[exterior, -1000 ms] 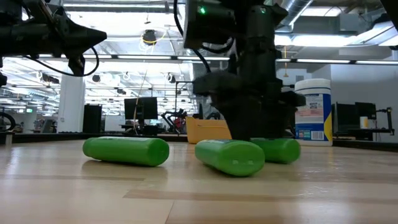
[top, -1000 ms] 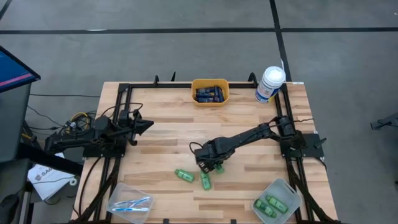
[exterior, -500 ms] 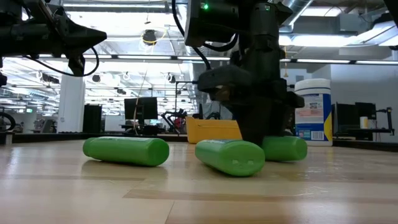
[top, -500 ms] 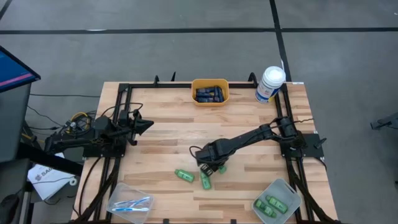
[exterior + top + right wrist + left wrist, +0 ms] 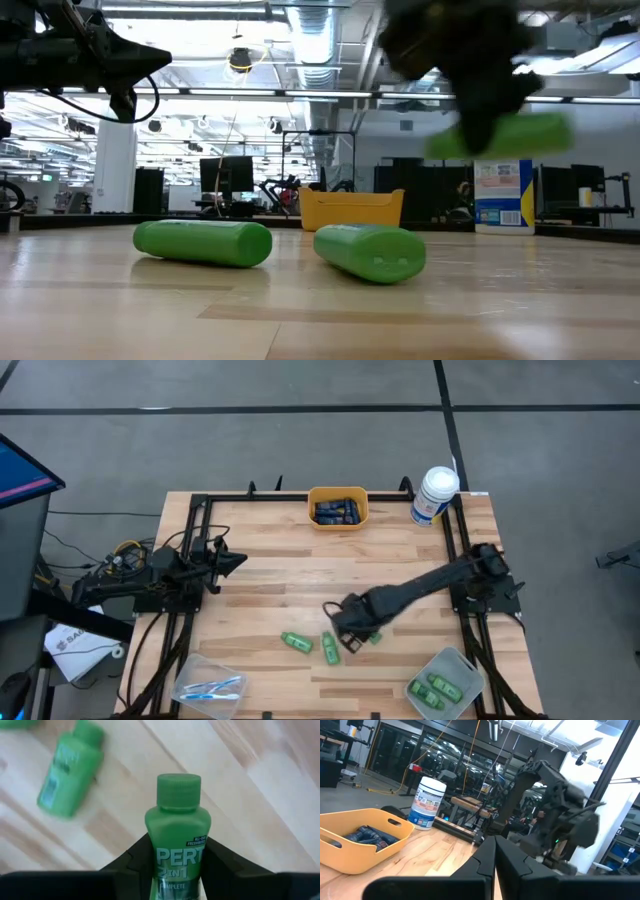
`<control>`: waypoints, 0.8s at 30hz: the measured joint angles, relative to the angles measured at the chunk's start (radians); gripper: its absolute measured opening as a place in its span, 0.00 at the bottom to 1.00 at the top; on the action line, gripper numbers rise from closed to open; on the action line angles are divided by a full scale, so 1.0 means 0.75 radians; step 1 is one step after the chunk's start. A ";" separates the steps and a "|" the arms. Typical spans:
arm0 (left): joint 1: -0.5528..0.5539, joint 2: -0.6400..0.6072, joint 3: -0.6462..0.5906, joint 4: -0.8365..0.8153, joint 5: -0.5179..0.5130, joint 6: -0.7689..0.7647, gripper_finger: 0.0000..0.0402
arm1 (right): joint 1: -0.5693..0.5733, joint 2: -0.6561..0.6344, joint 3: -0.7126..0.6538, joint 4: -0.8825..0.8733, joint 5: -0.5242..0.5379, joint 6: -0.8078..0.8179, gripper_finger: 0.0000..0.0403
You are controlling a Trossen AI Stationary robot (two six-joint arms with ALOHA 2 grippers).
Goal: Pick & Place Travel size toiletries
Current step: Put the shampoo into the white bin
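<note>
Holding one small bright green plastic bottle (image 5: pixel 177 840) pinched between its two dark fingers (image 5: pixel 132 862), your right gripper (image 5: pixel 357 635) sits above the wood, near the middle-front of the pale butcher-block table (image 5: pixel 270 575). Bottle's clear of the surface in the low view, cap pointing out to the side of the fingertips, so its long axis runs across the gripper's reach.

What the next move turns on: the clear plastic bin w/ green bottles (image 5: pixel 446 678) at the table's front-right corner lies toward the right arm's own base side, well apart from the gripper. Right arm is far nearer than the left, so my read is the carry goes that way and you'd want the bottle kept level w/ the bin's length.

Two more green bottles lie flat on the wood just beside the gripper: one (image 5: pixel 295 642) to its left, one (image 5: pixel 330 650) nearly under it. Watch the closer one on any low swing.

Left gripper (image 5: pixel 232 561) waits at the left edge, fingers (image 5: pixel 485 862) pressed together, nothing in them.

Other stuff: yellow tray of dark navy flat tubes (image 5: pixel 337 508) at the back edge, white canister w/ blue label (image 5: pixel 432 495) back-right, clear bin w/ light-blue toothbrushes (image 5: pixel 208 686) front-left. Grey floor around; lab room w/ monitors behind in the low view.
</note>
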State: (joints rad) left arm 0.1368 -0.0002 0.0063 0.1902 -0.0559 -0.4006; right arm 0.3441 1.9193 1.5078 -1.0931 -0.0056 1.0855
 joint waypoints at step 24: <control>0.000 0.000 0.000 0.006 0.000 0.000 0.00 | 0.919 -0.172 -0.014 -0.547 -0.160 1.292 0.30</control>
State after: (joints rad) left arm 0.1368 -0.0002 0.0063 0.1948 -0.0559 -0.4004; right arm 1.0333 1.7905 1.4972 -1.5034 -0.1254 2.0543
